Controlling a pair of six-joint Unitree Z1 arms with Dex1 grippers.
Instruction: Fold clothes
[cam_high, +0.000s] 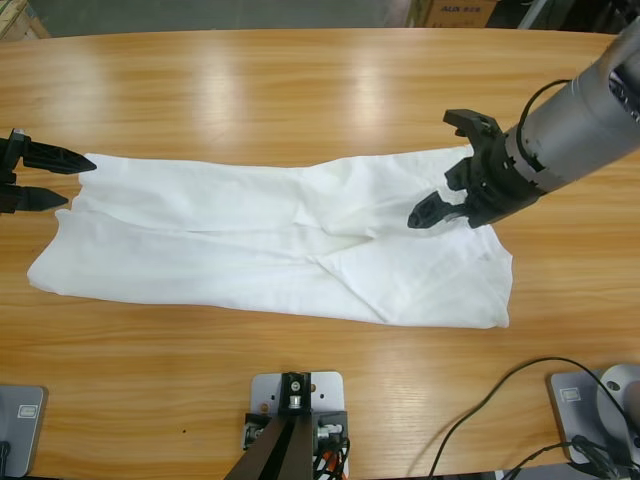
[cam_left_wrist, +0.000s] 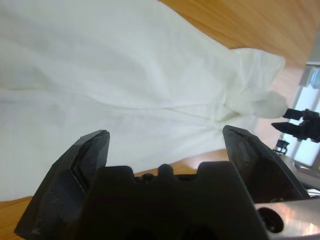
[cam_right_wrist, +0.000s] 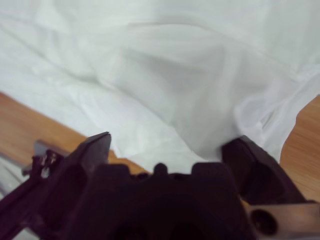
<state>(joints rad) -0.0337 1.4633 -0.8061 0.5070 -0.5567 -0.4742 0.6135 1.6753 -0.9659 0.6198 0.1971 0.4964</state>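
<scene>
Left tool at the shirt's far end, jaws spread, right tool over its opposite end, jaws spread wide, silver forearm angled down.

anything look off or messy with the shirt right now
The white T-shirt lies stretched lengthwise on the table, unevenly folded: creases bunch near its middle, and its lower left corner juts out. Nothing is torn or spilled.
</scene>
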